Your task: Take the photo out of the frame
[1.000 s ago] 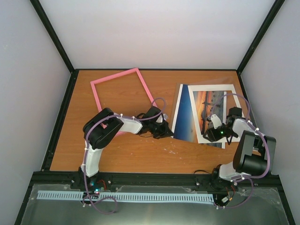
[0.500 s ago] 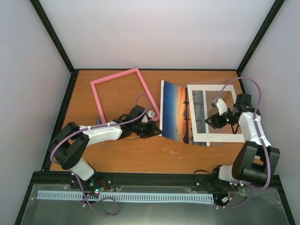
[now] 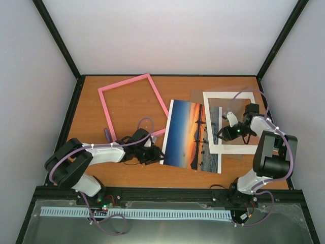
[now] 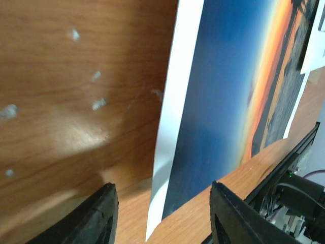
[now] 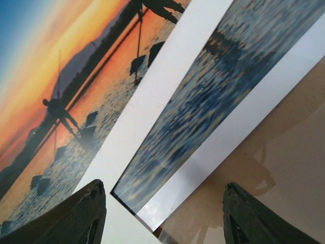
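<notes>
Photo (image 3: 185, 133) right part hidden under white mat (image 3: 231, 149); both arms' jaws parted, gripping nothing.

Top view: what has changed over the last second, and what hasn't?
The left gripper dragged the photo leftward and nearer, mostly out from under the white mat, then opened its jaws and let the photo go. The right gripper shifted only slightly above the mat, jaws open. The pink frame and the mat stayed put.
</notes>
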`<state>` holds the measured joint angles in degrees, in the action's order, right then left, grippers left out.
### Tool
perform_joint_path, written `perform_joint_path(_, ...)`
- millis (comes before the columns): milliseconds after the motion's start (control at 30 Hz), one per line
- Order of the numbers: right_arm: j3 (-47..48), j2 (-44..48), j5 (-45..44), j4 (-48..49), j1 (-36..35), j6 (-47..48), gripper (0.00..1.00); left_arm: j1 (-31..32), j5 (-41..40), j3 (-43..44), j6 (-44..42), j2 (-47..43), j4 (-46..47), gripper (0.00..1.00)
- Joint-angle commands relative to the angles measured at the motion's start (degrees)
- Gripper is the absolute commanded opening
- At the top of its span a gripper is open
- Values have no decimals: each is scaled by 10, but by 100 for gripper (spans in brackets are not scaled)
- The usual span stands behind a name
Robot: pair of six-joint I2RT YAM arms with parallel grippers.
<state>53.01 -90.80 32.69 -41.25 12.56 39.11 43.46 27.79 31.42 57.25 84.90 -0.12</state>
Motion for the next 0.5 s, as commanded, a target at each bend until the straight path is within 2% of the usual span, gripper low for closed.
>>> perform_joint_path(0, -11, -8, -21, 30, -8, -17, 61, -27, -33, 33, -39, 9, -17, 52)
perform_joint_path(133, -20, -12, -23, 35, -12, -19, 61, -73, -14, 49, -91, 31, 15, 53)
perform_joint_path(300, -26, -21, -21, 36, -13, -18, 61, -94, 41, 103, -182, 78, 59, 52)
perform_joint_path(467, -29, -26, -17, 32, -14, -17, 60, -95, 74, 162, -195, 133, 58, 50)
